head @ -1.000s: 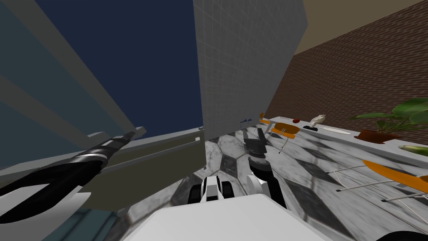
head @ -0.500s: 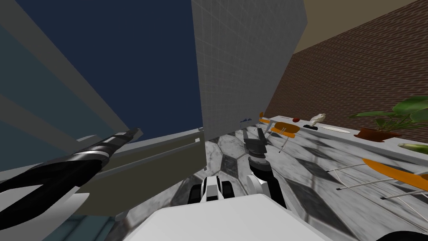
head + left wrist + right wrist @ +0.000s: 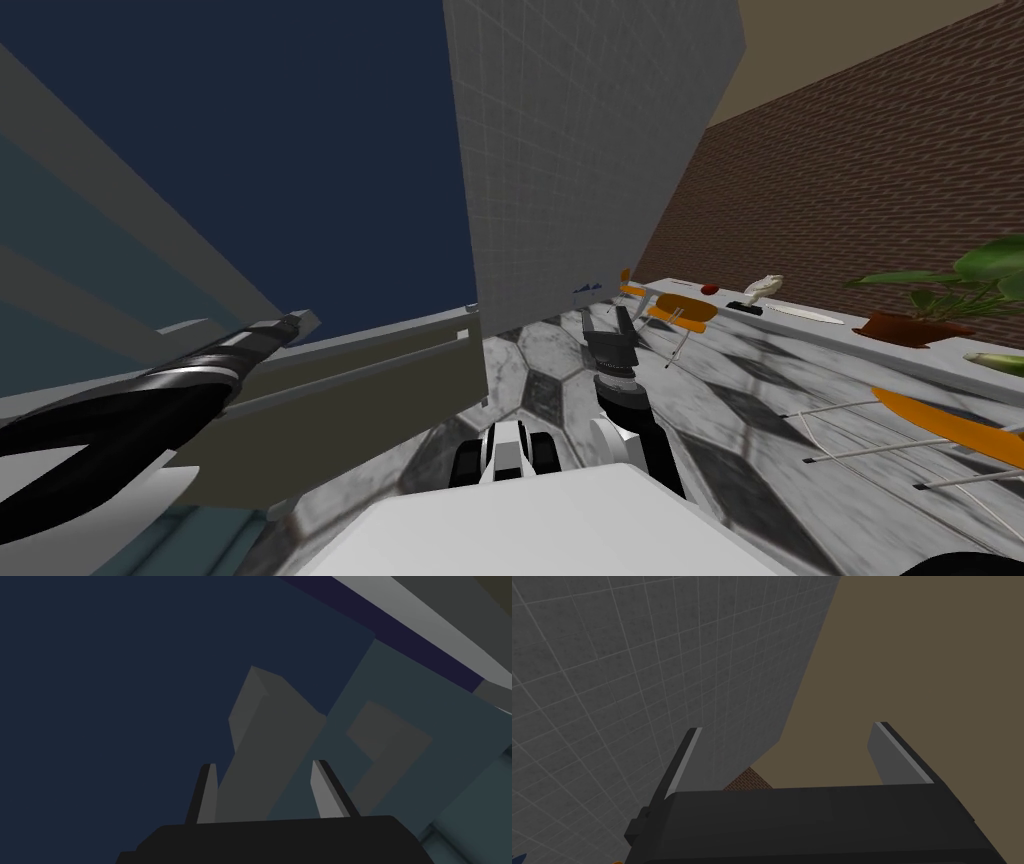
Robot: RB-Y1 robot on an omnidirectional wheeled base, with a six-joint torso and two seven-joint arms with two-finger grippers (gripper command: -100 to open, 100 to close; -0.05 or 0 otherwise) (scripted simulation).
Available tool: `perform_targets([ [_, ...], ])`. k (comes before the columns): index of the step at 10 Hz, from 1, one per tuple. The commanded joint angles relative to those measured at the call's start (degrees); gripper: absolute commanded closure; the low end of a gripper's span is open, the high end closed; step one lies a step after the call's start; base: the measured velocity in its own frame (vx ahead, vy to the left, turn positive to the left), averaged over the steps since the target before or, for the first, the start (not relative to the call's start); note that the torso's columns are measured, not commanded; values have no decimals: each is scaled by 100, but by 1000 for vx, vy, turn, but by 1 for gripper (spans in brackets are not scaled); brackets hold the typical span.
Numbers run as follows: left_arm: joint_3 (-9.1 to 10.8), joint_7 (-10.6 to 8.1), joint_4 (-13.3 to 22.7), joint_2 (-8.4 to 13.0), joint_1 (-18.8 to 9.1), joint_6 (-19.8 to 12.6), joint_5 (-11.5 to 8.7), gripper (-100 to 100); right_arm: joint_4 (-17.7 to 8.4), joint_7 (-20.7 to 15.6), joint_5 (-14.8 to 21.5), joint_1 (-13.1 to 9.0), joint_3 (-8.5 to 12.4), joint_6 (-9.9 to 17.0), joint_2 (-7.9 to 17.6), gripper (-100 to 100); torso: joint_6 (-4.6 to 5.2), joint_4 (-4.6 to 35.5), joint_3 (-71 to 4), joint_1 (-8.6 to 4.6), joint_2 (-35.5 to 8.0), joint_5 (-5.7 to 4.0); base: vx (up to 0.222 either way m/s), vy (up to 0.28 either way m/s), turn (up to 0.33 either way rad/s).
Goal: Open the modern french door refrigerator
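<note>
Jaws of left gripper [image 3: 264, 763] seemingly pinch the long grey bar handle [image 3: 270, 726] of the dull teal refrigerator door [image 3: 100, 676] on my left; right gripper [image 3: 788, 726] has jaws spread above grey hexagon-tiled floor [image 3: 545, 390].

No readable text, no labels, brand marks, numbers or signs legible on any surface in view

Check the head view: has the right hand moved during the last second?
No. Against the orange chair beside it, the right hand sits where it did a second ago, open.
</note>
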State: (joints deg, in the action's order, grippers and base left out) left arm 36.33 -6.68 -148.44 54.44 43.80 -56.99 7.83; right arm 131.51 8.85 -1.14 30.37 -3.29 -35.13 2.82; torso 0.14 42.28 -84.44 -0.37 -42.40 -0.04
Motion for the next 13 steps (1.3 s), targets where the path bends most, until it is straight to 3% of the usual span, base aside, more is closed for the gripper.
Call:
perform_targets([
  [1, 149, -279, 104, 145, 171, -371, 71, 100, 0, 0, 0, 0, 0, 0, 0, 0, 0, 1, -10, 17, 9, -2, -37, -242, 31],
  [6, 466, -800, 318, 351, 564, -1056, 295, 100, 0, 0, 0, 0, 0, 0, 0, 0, -4, 10, -12, 3, 5, -19, -44, -278, 33],
  [7, 388, -720, 309, 308, 527, -959, 273, 100, 0, 0, 0, 0, 0, 0, 0, 0, -5, 15, -7, 7, -4, -24, -28, -129, 26],
  [9, 459, -997, 313, 427, 798, -1389, 292, 100, 0, 0, 0, 1, 2, 0, 2, 0, -12, 11, -24, 53, 19, -13, 21, -143, 14],
  [10, 459, -997, 313, 427, 798, -1430, 292, 100, 0, 0, 0, 1, 1, 0, 1, 0, -21, 5, -17, 28, 15, -5, 32, -146, 33],
  [12, 562, -1251, 311, 558, 1044, -1788, 318, 100, 0, 0, 0, 1, 1, 0, 1, 0, -7, -1, -14, 25, 16, 4, 41, -200, 23],
  [13, 562, -1251, 311, 558, 1044, -1851, 318, 100, 0, 0, 0, 2, 1, 0, 1, 0, -4, -3, -12, 9, 17, 3, 39, -159, 30],
])
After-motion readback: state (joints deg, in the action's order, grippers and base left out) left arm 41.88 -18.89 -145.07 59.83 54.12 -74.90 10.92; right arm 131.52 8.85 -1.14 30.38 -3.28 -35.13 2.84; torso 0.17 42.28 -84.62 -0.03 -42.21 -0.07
